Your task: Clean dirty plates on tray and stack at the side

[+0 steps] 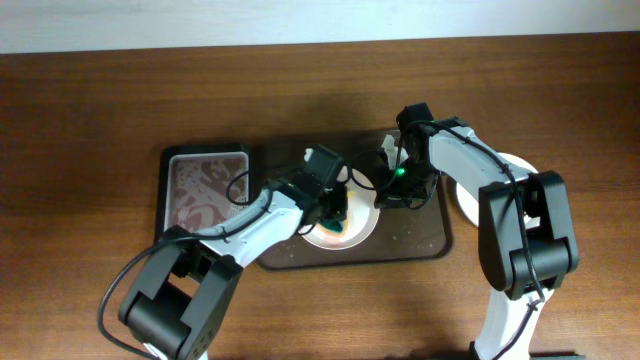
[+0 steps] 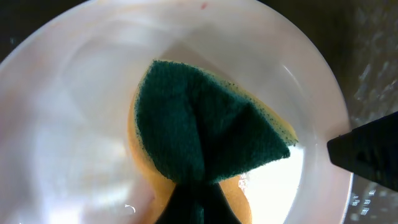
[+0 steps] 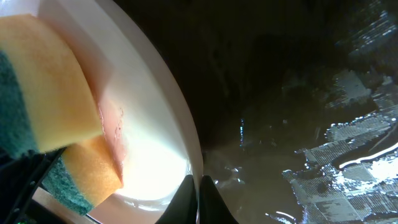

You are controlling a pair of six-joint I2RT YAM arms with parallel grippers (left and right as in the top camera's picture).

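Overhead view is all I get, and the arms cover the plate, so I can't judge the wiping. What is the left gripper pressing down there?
Observer: The left gripper pinches a sponge, green scouring side up, yellow side down on the white plate.
Operator: Any sauce left?
Observer: The right wrist view shows a faint pink smear beside the sponge.
Operator: Is the plate held?
Observer: The right gripper clamps its rim.
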